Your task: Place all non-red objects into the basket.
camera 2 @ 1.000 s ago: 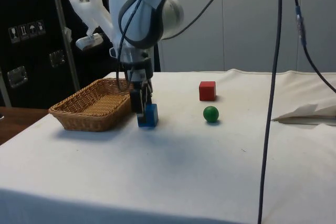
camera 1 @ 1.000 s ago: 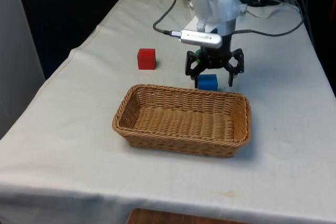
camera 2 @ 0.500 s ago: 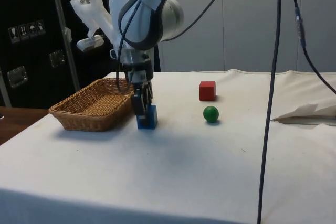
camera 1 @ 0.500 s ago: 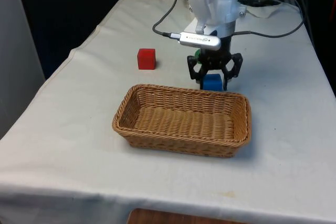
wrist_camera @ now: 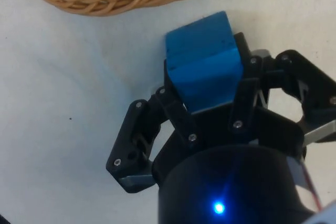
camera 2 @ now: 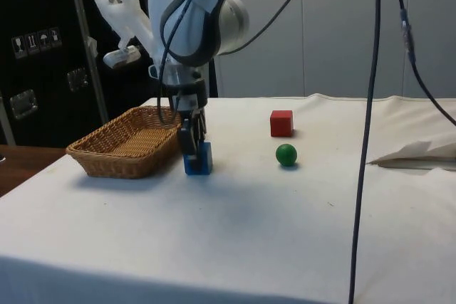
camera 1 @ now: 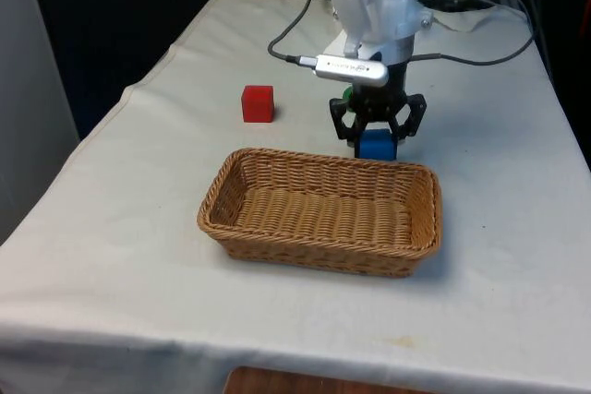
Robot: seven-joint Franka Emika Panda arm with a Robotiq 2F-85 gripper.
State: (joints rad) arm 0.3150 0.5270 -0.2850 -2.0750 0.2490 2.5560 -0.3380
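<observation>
- The gripper has its two fingers closed against opposite sides of the blue cube; the cube sits just beyond the far rim of the basket, towards the front view's right, low at the bench and seemingly not yet clear of it
- The wrist view shows the blue cube seated between the fingers, a little skewed; judged a firm enough hold, though worth a straight lift so it does not twist out
- To do this step well: rise first until the cube's underside clears the wicker rim; then carry it towards the near side, over the middle of the basket; lower before letting go, so the cube does not bounce out
- The main risk, as I judge it, is clipping the far rim and shoving the light basket along the cloth
- The green ball lies on the bench beyond the cube, apart from it; it also belongs in the basket
- The red cube stands well to the front view's left; leave it be
</observation>
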